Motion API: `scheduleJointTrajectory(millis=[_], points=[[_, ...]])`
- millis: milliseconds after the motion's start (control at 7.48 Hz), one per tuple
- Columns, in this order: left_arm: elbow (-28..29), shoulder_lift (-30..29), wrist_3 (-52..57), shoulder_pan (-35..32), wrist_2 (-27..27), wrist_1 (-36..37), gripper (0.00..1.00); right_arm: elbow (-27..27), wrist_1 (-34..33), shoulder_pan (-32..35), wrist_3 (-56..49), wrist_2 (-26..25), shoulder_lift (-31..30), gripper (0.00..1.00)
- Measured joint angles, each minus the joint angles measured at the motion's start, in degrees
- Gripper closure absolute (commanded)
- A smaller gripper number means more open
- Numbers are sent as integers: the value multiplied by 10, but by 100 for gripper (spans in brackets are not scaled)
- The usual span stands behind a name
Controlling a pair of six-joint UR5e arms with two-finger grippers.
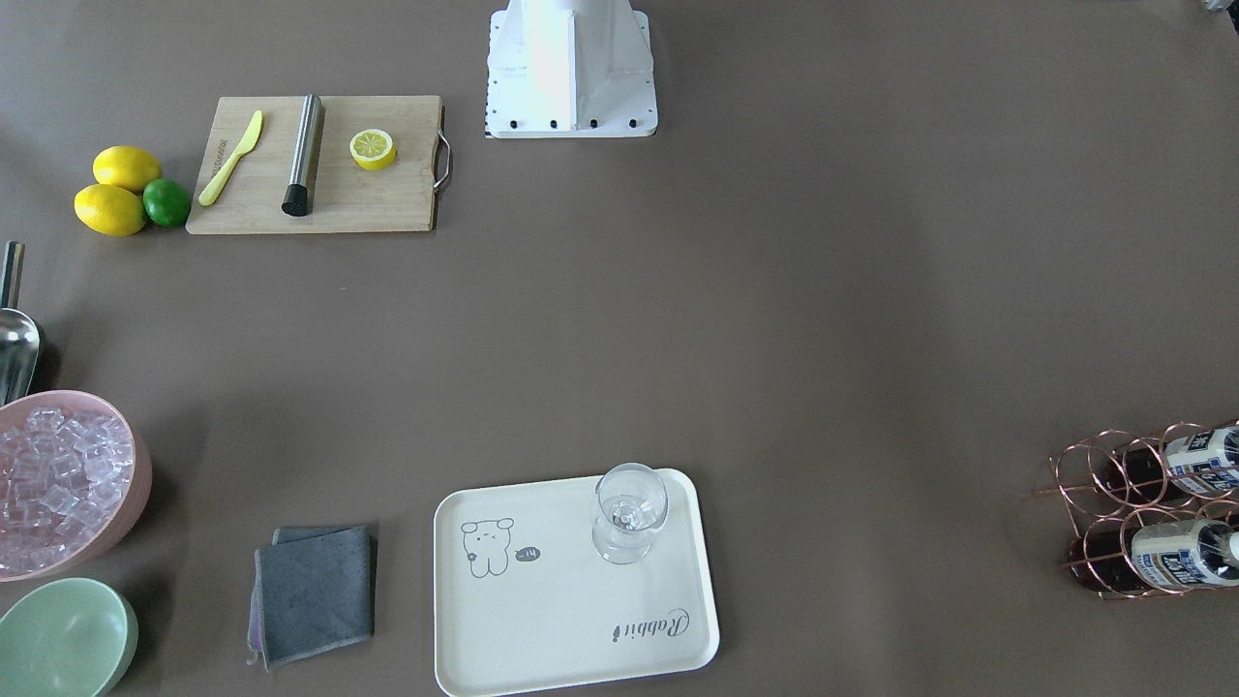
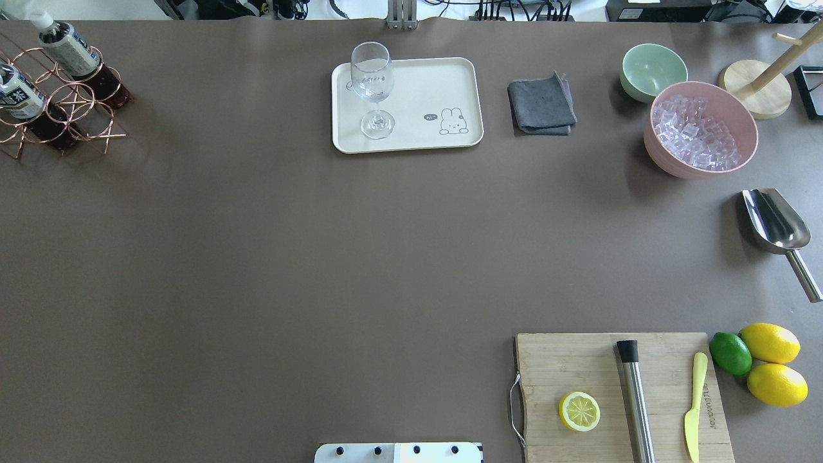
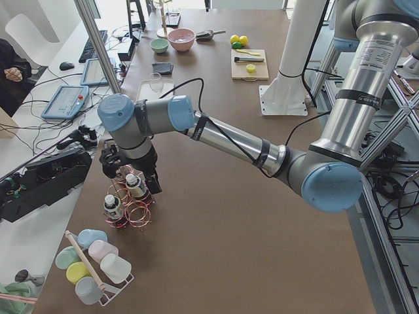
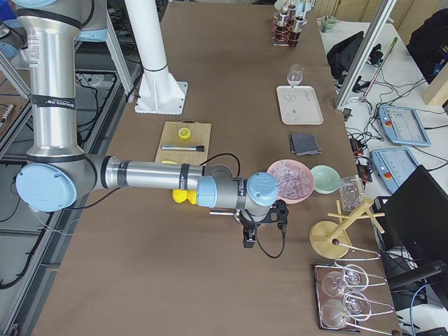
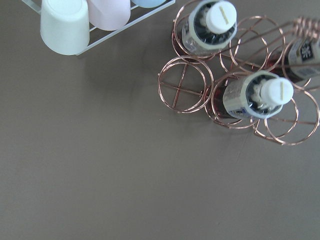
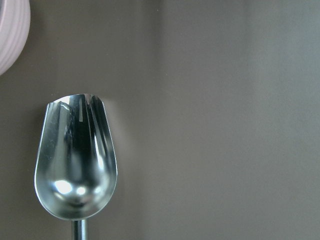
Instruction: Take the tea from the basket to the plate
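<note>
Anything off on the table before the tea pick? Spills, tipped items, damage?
Nothing stands out. The tea bottles sit in the basket rings, the glass stands upright on the plate, the ice is inside the pink bowl, and no spill shows on the table.

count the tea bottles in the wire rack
3 small clear plastic tea bottles, all in the rose-gold wire rack: one upper cell, one middle, one cut off at the right edge; others may be hidden.

Both silver-and-blue arms reach out low, elbows bent; black left gripper (image 3: 131, 175) and right gripper (image 4: 262, 227) point downward, jaws unreadable.
</note>
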Motion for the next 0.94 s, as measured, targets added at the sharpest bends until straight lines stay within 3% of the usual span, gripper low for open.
scheduleJointTrajectory(millis=[267, 401, 668, 936], points=[[99, -70, -95, -21, -19, 7, 1, 6, 0, -1, 0, 5, -19, 0], [134, -97, -191, -26, -27, 0, 1, 9, 0, -6, 0, 6, -26, 0], [165, -126, -440, -10, -24, -39, 1, 31, 0, -13, 1, 6, -33, 0], [202, -137, -747, 20, 16, -151, 1, 41, -1, -9, 2, 5, -36, 0]])
